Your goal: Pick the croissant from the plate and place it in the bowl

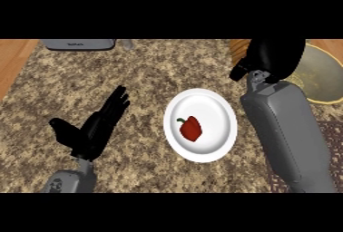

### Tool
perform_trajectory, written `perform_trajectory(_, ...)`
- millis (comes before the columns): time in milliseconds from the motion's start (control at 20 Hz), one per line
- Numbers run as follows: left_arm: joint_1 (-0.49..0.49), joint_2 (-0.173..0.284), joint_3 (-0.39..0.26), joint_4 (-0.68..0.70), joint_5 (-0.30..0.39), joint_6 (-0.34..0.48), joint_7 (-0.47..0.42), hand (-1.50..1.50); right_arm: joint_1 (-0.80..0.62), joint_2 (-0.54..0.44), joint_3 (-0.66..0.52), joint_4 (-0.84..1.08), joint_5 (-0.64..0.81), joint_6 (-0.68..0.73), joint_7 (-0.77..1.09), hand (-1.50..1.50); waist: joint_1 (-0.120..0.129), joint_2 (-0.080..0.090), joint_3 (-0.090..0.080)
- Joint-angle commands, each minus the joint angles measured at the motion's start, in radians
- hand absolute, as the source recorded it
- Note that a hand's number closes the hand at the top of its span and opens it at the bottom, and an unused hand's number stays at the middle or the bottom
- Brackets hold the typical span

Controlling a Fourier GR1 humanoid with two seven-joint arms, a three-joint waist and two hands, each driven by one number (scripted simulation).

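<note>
Curling its fingers round a croissant (239,49) beside the bowl (325,74), the right hand (271,56); left hand (97,124) spread.

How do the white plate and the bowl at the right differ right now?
The plate is white and lies in full view at the counter's middle; the bowl is dull olive with a yellowish rim and sits at the right edge, partly hidden by the right hand. The plate carries a red pepper; whatever the bowl holds is hidden. Both are round and rest on the speckled counter.
</note>
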Motion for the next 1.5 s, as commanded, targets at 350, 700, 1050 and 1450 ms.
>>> perform_trajectory(350,0.043,-0.046,-0.050,-0.061,-0.042,0.034,0.004,0.00,-0.025,-0.199,-0.231,0.127,-0.055,-0.099,-0.158,1.50,0.007,0.003,0.001)
perform_trajectory(700,0.017,-0.013,-0.015,-0.031,-0.014,-0.014,0.001,0.00,-0.065,-0.332,-0.363,0.428,-0.121,-0.299,-0.379,1.50,0.017,0.010,0.001)
perform_trajectory(1050,0.029,-0.028,-0.022,-0.026,-0.029,-0.005,-0.021,0.00,-0.085,-0.411,-0.388,0.764,-0.068,-0.484,-0.498,1.50,0.031,0.015,0.002)
perform_trajectory(1450,-0.026,-0.021,-0.018,-0.014,-0.008,-0.030,0.001,0.00,-0.130,-0.457,-0.487,1.064,-0.095,-0.507,-0.441,1.50,0.068,0.035,0.004)
